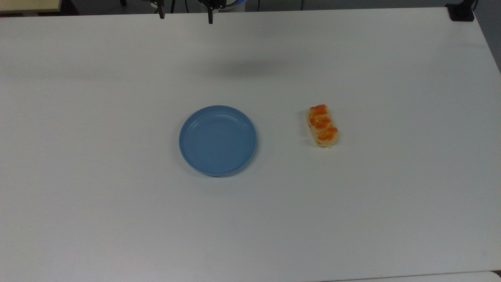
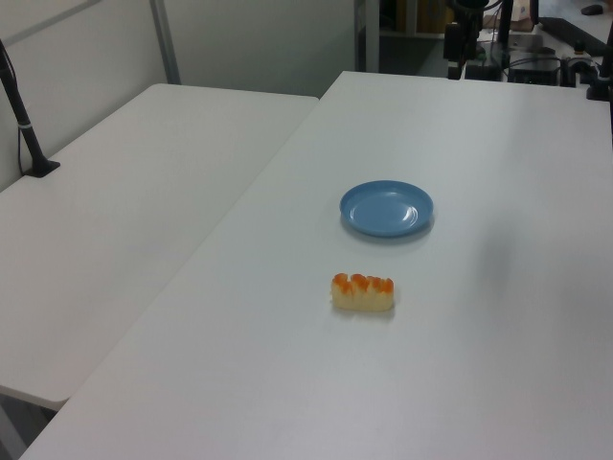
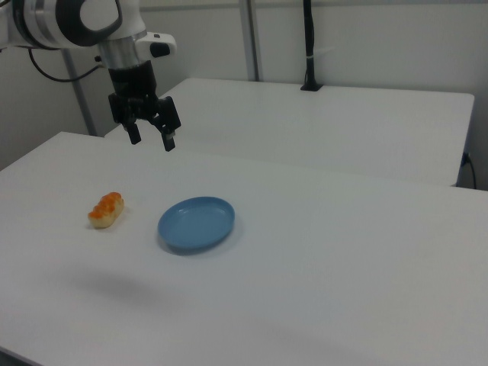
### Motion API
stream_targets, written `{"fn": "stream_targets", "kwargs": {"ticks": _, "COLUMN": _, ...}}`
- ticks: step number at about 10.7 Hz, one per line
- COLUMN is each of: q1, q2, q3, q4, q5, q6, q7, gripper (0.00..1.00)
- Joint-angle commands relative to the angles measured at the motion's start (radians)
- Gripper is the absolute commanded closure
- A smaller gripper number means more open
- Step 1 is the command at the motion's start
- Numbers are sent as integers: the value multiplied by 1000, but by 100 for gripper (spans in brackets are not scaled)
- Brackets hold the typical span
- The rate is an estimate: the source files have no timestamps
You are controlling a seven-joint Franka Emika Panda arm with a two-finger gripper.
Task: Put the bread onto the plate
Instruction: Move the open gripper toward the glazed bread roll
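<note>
bread [image 1: 322, 125] lies near-vertical in the top view, beside plate [image 1: 218, 140] | gripper [image 3: 152, 138] spread open, high above, well apart from it

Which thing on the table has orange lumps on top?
The bread, oblong and pale tan; the plate is round and plain blue.

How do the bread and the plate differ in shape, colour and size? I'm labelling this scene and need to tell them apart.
The small oblong pale-tan bread is elongated, while the round blue plastic plate is circular. The bread carries glossy orange-brown lumps along its top; the plate is one plain blue. The bread is lumpy and stands taller; the plate is low and shallow, and clearly wider than the bread is long. Both rest apart on the white table, with nothing touching them.
</note>
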Motion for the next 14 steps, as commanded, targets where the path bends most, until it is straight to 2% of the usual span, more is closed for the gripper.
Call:
{"fn": "stream_targets", "kwargs": {"ticks": 1, "q1": 19, "q2": -13, "q3": -25, "q4": -24, "q5": 17, "q6": 14, "q7": -24, "gripper": 0}}
{"fn": "stream_targets", "kwargs": {"ticks": 7, "q1": 22, "q2": -12, "q3": -25, "q4": -24, "q5": 17, "q6": 14, "q7": -24, "gripper": 0}}
{"fn": "stream_targets", "kwargs": {"ticks": 10, "q1": 35, "q2": 34, "q3": -13, "q4": -23, "q5": 35, "q6": 58, "q7": -19, "gripper": 0}}
{"fn": "stream_targets", "kwargs": {"ticks": 14, "q1": 159, "q2": 141, "q3": -11, "q4": -24, "q5": 54, "q6": 126, "q7": 31, "gripper": 0}}
